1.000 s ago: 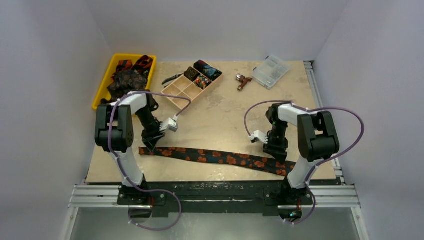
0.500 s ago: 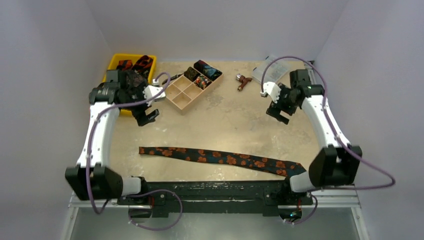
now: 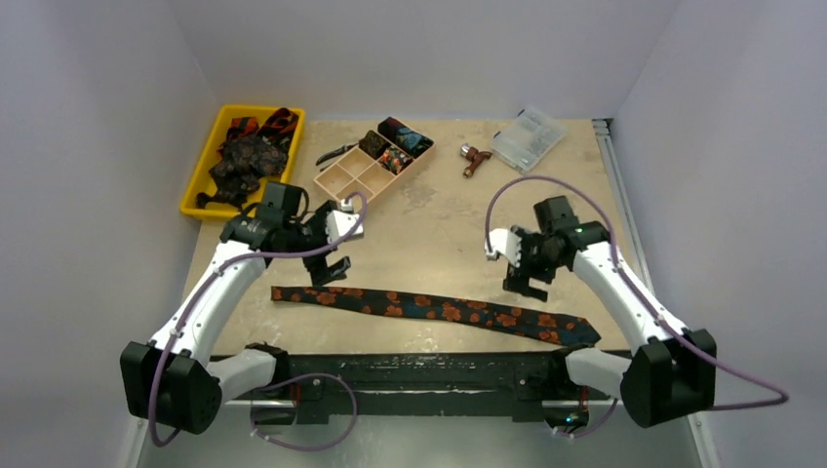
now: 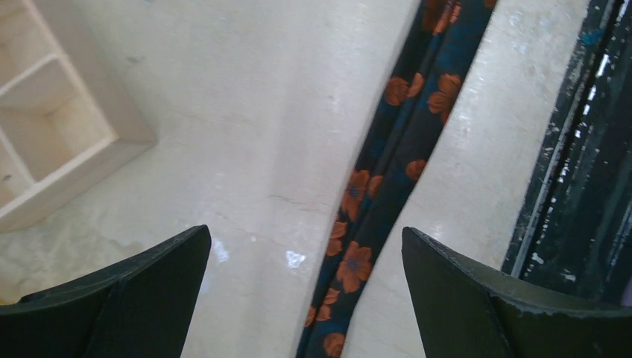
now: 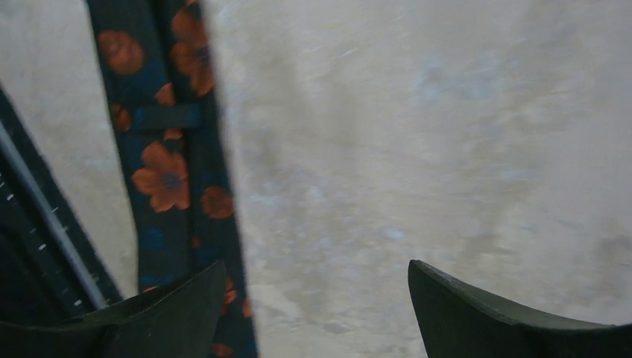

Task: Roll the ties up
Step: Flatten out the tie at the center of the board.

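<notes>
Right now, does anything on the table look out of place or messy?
Nothing damaged or spilled. The tie lies flat but slanted along the near edge, seam side up. In the yellow bin, the other ties sit in a loose heap. The left tool and right tool hang open above the table.

One flat tie point(image 3: 434, 310) lies on the desk point(image 3: 439, 224), just nearward of the left end effector point(image 3: 331, 270) and the right end effector point(image 3: 522, 282), two in all. Beyond the left one are one yellow tray point(image 3: 200, 175) with a heap of ties point(image 3: 244, 156) whose count is unclear, one wooden divided box point(image 3: 343, 185) holding a few rolled ties point(image 3: 405, 135), and one pair of pliers point(image 3: 336, 152). Beyond the right one are one small red tool point(image 3: 474, 159) and one clear case point(image 3: 528, 138).
</notes>
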`<state>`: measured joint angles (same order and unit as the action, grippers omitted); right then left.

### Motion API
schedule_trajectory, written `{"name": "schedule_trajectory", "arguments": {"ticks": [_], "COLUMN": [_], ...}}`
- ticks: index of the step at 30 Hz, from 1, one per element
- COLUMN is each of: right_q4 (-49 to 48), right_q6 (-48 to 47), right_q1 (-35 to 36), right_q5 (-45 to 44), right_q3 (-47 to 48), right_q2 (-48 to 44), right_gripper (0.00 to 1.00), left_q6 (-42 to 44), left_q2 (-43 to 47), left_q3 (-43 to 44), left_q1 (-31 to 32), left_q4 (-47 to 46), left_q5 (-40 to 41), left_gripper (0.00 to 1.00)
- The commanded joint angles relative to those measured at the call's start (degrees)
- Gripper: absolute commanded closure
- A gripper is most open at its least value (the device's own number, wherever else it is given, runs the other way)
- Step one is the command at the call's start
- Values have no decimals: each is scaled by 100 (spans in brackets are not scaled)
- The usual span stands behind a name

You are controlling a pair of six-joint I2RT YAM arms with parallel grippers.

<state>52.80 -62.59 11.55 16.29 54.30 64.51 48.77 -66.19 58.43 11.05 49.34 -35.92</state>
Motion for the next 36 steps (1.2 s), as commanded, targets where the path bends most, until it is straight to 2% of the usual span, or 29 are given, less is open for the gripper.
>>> {"name": "schedule_trajectory", "arguments": {"ticks": [1, 5, 12, 15, 17, 20, 22, 27, 30, 33, 36], "right_q4": [494, 277, 81, 104, 41, -163, -190, -317, -391, -254, 55], "right_q6": [-114, 291, 470, 416, 346, 201, 107, -354, -579, -649, -615], "right_q1": [537, 1031, 1293, 1393, 1422, 1429, 1412, 1309, 1035, 802, 778], "right_q5": [-610, -709, -686, -658, -726, -781, -812, -1218, -1356, -1273, -1170], "right_q3": [-643, -944, -979, -918, -969, -1069, -1066, -1144, -1058, -726, -427], "right_q2": [167, 587, 1450, 1799, 1948, 2120, 2189, 2259, 2434, 2625, 2716], "right_gripper": [10, 10, 12, 16, 22, 43, 53, 64, 66, 66, 75], "left_q6": [-427, -849, -1074, -1106, -1109, -1048, -989, -680, -480, -348, -342], "left_q2": [218, -184, -286, -330, -326, -289, -240, -119, -59, -34, -36], "left_q3": [-286, -127, -197, -219, -239, -297, -357, -597, -702, -730, -751], "left_q1": [562, 591, 591, 591, 591, 591, 591, 587, 591, 591, 591], "left_q4": [-710, -719, -1004, -1029, -1046, -1072, -1074, -1045, -985, -885, -873], "left_q5": [722, 924, 1360, 1503, 1592, 1712, 1756, 1728, 1638, 1528, 1515], "left_gripper": [0, 0, 0, 0, 0, 0, 0, 0, 0, 0, 0]}}
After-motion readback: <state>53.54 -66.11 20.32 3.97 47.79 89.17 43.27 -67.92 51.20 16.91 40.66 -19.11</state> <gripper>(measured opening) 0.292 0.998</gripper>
